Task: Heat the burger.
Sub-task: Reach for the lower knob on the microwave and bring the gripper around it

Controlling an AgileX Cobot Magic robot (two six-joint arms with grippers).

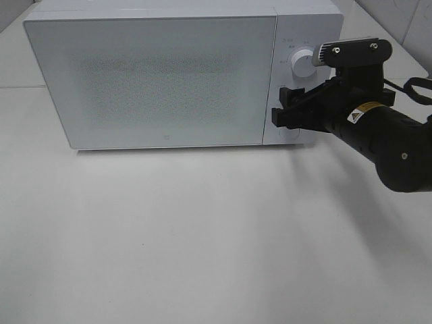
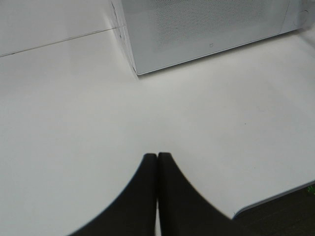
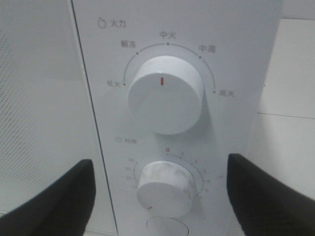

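- The white microwave (image 1: 155, 74) stands at the back of the white table (image 1: 202, 243), its frosted door (image 1: 152, 77) shut.
- The burger shows in none of the views, and the frosted door lets nothing through, so where it is cannot be told.
- The right fingers (image 1: 289, 96) are at the control panel (image 1: 305, 40) on the microwave's right side, spread wide and holding nothing.
- In the right wrist view, the right fingers (image 3: 266, 196) stand one on each side of the lower knob (image 3: 165, 189), clear of it.
- The larger upper knob (image 3: 165, 93) sits above, its red mark pointing straight up at the middle label of its arc.
- A numbered dial surrounds the lower knob, and a rounded button (image 3: 167, 227) lies just below it.
- The left fingers (image 2: 142, 196) are pressed together with nothing between them, above bare table well in front of the microwave's lower corner (image 2: 137, 73).
- The table's edge (image 2: 266, 201) shows near them.
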